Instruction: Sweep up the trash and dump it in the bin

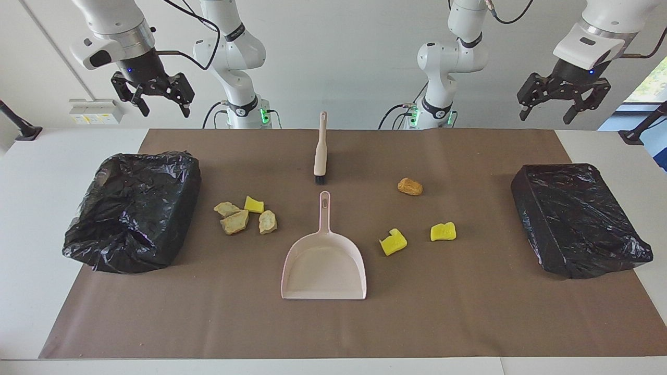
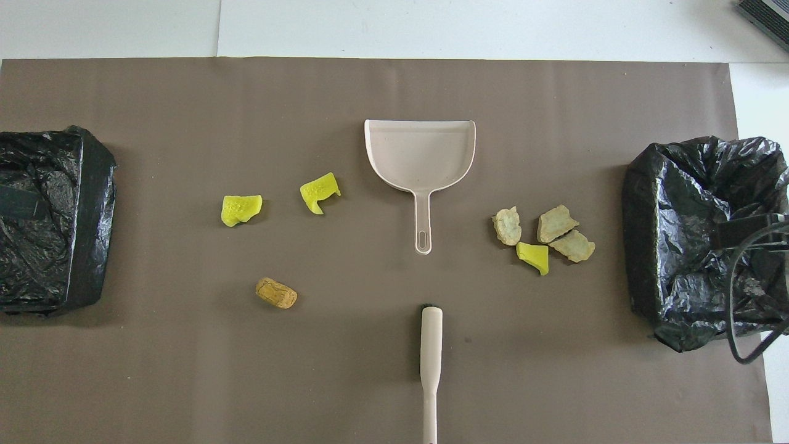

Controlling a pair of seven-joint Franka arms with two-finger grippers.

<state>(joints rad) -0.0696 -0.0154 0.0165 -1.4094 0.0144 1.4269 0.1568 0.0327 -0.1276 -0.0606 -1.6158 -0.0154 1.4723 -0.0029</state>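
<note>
Saw the right gripper (image 1: 165, 107) up in the air over the right arm's end of the table (image 1: 31, 234), with its fingers released, standing apart and grasping nothing. Found, lower than these fingers and well apart from them, a black-bagged bin (image 1: 133, 208) on the brown mat (image 1: 469, 323).

Counted the trash (image 1: 235, 223) as seven lumps, all lying on the mat and touched by no finger. Found four of them in a close group just beside that bin, toward the middle of the table: three tan chunks (image 1: 268, 222) and one yellow spongy piece (image 1: 254, 204).

Saw in the middle, between the two pairs of fingers and far below them, a beige brush (image 1: 320, 151) with the bristles pointing away from the robots. Saw farther from the robots a pale pink dustpan (image 1: 323, 265), its handle toward the brush, near but apart.

Found the other three lumps more toward the fingers of the left gripper (image 1: 546, 112): an orange-brown lump (image 1: 410, 186) and, farther from the robots, two yellow pieces (image 1: 393, 242).

Found a second black-bagged bin (image 1: 578, 219) below those fingers, well apart. Saw them released too, spread and empty, over the left arm's end of the table.
</note>
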